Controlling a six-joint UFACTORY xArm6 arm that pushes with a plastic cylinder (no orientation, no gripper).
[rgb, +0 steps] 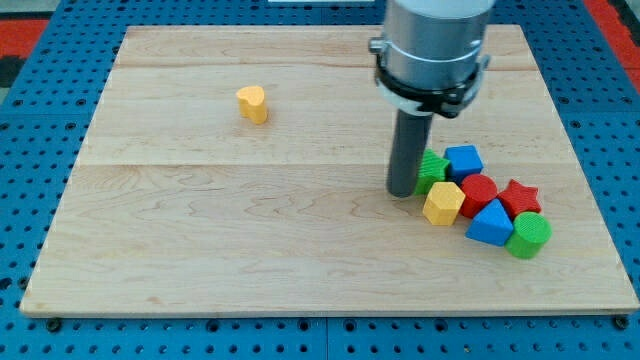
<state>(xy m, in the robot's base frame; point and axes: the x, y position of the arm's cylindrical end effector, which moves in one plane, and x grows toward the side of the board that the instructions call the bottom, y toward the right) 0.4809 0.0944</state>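
Note:
My tip rests on the wooden board at the left edge of a cluster of blocks on the view's right. It stands right against a green block, partly hidden behind the rod. Just right of the tip lies a yellow hexagonal block. A blue block sits behind the green one. Further right are a red block, a red star, a blue triangular block and a green cylinder.
A lone yellow heart-shaped block sits far off at the view's upper left. The wooden board lies on a blue pegboard surface.

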